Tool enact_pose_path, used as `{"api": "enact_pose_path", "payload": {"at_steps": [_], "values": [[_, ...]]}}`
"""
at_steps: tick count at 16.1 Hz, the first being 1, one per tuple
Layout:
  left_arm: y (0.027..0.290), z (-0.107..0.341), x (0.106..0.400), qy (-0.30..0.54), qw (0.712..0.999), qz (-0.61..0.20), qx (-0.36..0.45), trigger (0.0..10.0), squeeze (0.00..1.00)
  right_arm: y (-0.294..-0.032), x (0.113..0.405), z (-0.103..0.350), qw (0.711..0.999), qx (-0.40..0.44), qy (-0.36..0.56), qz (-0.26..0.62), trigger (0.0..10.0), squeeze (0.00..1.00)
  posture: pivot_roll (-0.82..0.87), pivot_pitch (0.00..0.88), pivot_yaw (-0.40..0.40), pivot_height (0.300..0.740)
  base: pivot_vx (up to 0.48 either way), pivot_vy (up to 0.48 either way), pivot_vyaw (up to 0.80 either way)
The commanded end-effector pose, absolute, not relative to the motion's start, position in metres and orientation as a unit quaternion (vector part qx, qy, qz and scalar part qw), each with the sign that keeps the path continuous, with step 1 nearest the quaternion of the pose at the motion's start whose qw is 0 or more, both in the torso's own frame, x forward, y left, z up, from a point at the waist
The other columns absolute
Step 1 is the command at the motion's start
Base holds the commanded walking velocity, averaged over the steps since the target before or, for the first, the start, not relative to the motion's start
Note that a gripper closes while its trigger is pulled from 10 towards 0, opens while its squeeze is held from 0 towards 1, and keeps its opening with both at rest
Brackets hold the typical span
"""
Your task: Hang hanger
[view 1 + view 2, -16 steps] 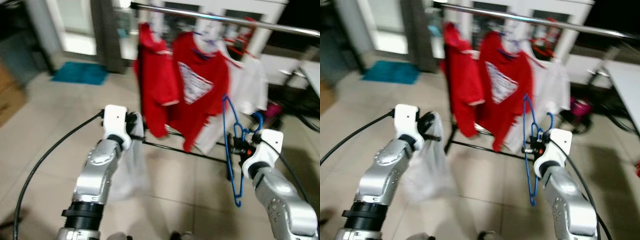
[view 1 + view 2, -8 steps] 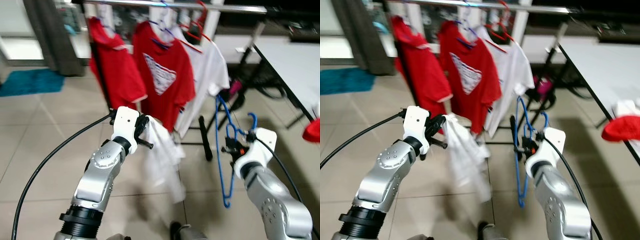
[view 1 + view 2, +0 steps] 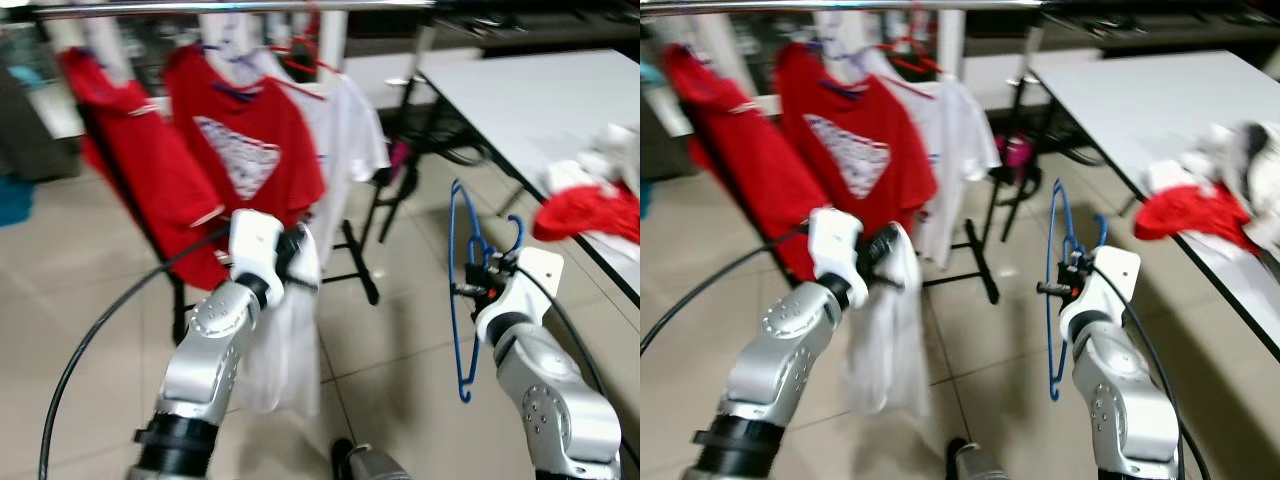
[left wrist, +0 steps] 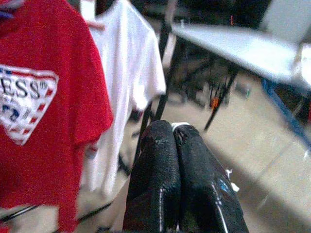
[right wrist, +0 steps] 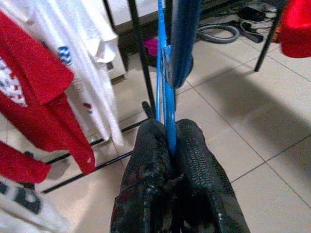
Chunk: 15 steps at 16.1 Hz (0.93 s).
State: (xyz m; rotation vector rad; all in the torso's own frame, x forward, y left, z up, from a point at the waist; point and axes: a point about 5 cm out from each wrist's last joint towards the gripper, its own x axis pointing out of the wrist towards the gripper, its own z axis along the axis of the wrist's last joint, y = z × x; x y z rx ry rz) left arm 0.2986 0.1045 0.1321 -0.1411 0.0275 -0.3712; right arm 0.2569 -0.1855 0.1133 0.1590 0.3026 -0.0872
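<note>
my right pincer [image 5: 170,145] clamped on the blue hanger [image 3: 462,290], held up off the tiled floor, left pincer [image 4: 176,141] pinched tight on a white garment [image 3: 285,340], clothes rack [image 3: 200,8] of red and white shirts just ahead, surface [image 3: 520,90] on my right

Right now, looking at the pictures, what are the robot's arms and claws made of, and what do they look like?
Each arm is a chain of rounded silver metal segments with a black ribbed collar near the base. The wrists end in white boxy housings. A black cable loops along each arm. The left claw and right claw each have two long black fingers with a finely textured, pebbled surface.
</note>
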Motion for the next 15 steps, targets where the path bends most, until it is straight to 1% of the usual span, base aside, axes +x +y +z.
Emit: {"api": "enact_pose_path", "payload": {"at_steps": [1, 2, 3, 4, 5, 6, 7, 9, 10, 11, 12, 13, 14, 15], "values": [[0.107, 0.140, 0.302, -0.012, 0.981, -0.172, -0.085, 10.0, 0.00, -0.188, 0.258, 0.116, 0.985, 0.083, 0.145, -0.043, 10.0, 0.00, -0.04, 0.047, -0.014, 0.740, 0.000, 0.000, -0.77], [0.107, 0.140, 0.298, -0.012, 0.976, -0.184, -0.116, 10.0, 0.00, -0.186, 0.257, 0.118, 0.985, 0.097, 0.140, -0.039, 10.0, 0.00, -0.04, 0.050, -0.015, 0.740, 0.000, 0.000, -0.77], [0.108, 0.140, 0.297, -0.013, 0.973, -0.192, -0.126, 10.0, 0.00, -0.182, 0.254, 0.115, 0.982, 0.118, 0.140, -0.038, 10.0, 0.00, -0.03, 0.037, -0.021, 0.740, 0.000, 0.000, -0.77], [0.108, 0.139, 0.299, -0.010, 0.972, -0.191, -0.135, 10.0, 0.00, -0.179, 0.255, 0.114, 0.983, 0.118, 0.139, -0.035, 10.0, 0.00, -0.03, 0.033, -0.024, 0.740, 0.000, 0.000, -0.77], [0.108, 0.135, 0.300, -0.006, 0.962, -0.199, -0.187, 10.0, 0.00, -0.176, 0.259, 0.116, 0.984, 0.114, 0.134, -0.033, 10.0, 0.00, -0.03, 0.043, -0.013, 0.740, 0.000, 0.000, -0.77], [0.112, 0.132, 0.299, 0.003, 0.966, -0.188, -0.179, 10.0, 0.00, -0.178, 0.258, 0.117, 0.983, 0.113, 0.137, -0.038, 10.0, 0.00, -0.02, 0.053, -0.014, 0.740, 0.000, 0.000, -0.73], [0.116, 0.135, 0.300, -0.006, 0.969, -0.173, -0.178, 10.0, 0.00, -0.179, 0.256, 0.114, 0.982, 0.114, 0.143, -0.041, 10.0, 0.00, -0.02, 0.053, -0.016, 0.740, 0.000, 0.000, -0.73], [0.120, 0.126, 0.305, 0.036, 0.976, -0.143, -0.158, 10.0, 0.00, -0.177, 0.260, 0.116, 0.983, 0.110, 0.141, -0.032, 10.0, 0.00, -0.03, 0.050, -0.023, 0.740, 0.000, 0.000, -0.73], [0.120, 0.124, 0.304, 0.045, 0.977, -0.141, -0.153, 10.0, 0.00, -0.178, 0.261, 0.119, 0.984, 0.106, 0.137, -0.033, 10.0, 0.00, -0.04, 0.061, -0.014, 0.740, 0.000, 0.000, -0.72], [0.121, 0.122, 0.303, 0.054, 0.981, -0.135, -0.128, 10.0, 0.00, -0.181, 0.260, 0.121, 0.985, 0.105, 0.135, -0.037, 10.0, 0.00, -0.03, 0.065, -0.014, 0.740, 0.000, 0.000, -0.72], [0.119, 0.125, 0.303, 0.035, 0.978, -0.148, -0.146, 10.0, 0.00, -0.182, 0.256, 0.117, 0.984, 0.104, 0.139, -0.044, 10.0, 0.00, -0.03, 0.058, -0.016, 0.740, 0.000, 0.000, -0.72], [0.119, 0.128, 0.304, 0.026, 0.977, -0.154, -0.144, 10.0, 0.00, -0.182, 0.255, 0.115, 0.985, 0.091, 0.142, -0.047, 10.0, 0.00, -0.03, 0.051, -0.017, 0.740, 0.000, 0.000, -0.73], [0.119, 0.128, 0.304, 0.028, 0.979, -0.151, -0.136, 10.0, 0.00, -0.182, 0.255, 0.114, 0.985, 0.084, 0.143, -0.048, 10.0, 0.00, -0.03, 0.048, -0.018, 0.740, 0.000, 0.000, -0.73], [0.118, 0.127, 0.305, 0.033, 0.981, -0.153, -0.112, 10.0, 0.00, -0.183, 0.255, 0.114, 0.986, 0.070, 0.143, -0.051, 10.0, 0.00, -0.03, 0.048, -0.018, 0.740, 0.000, 0.000, -0.72]]}}
